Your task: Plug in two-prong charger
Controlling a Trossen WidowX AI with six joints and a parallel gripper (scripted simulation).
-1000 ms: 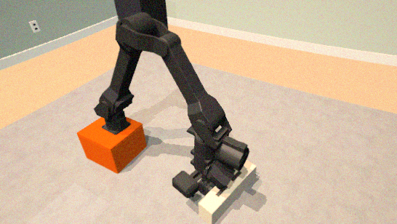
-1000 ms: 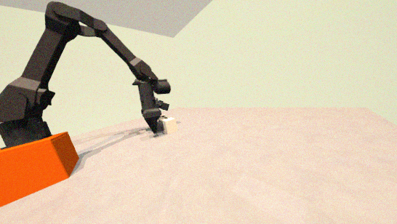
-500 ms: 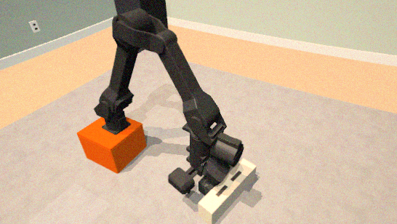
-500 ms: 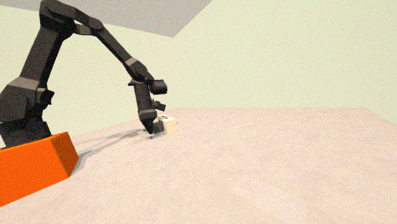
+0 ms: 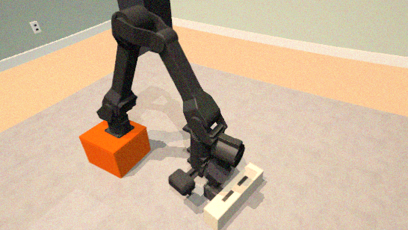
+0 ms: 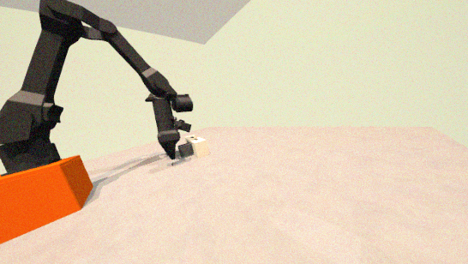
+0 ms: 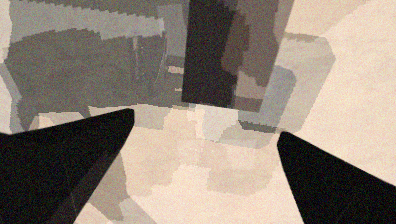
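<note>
My gripper (image 5: 201,182) (image 6: 173,157) (image 7: 206,127) is open, low over the surface, with nothing between its fingertips. The dark charger (image 5: 212,192) (image 6: 186,149) (image 7: 209,55) is a small block just beyond the fingers, close beside the power strip. In the wrist view it shows at the top centre, ahead of the gap between the tips. Its prongs cannot be made out. The cream power strip (image 5: 255,169) (image 6: 201,147) lies on the far side of the charger, with two dark outlet slots visible on top in the top view. No prongs are visible in either slot.
The arm's orange base block (image 5: 132,151) (image 6: 34,195) stands away from the strip, to its left in the top and exterior views. A camera housing (image 5: 228,150) (image 6: 183,103) on the wrist hangs close above the strip. Shadows cover part of the wrist view.
</note>
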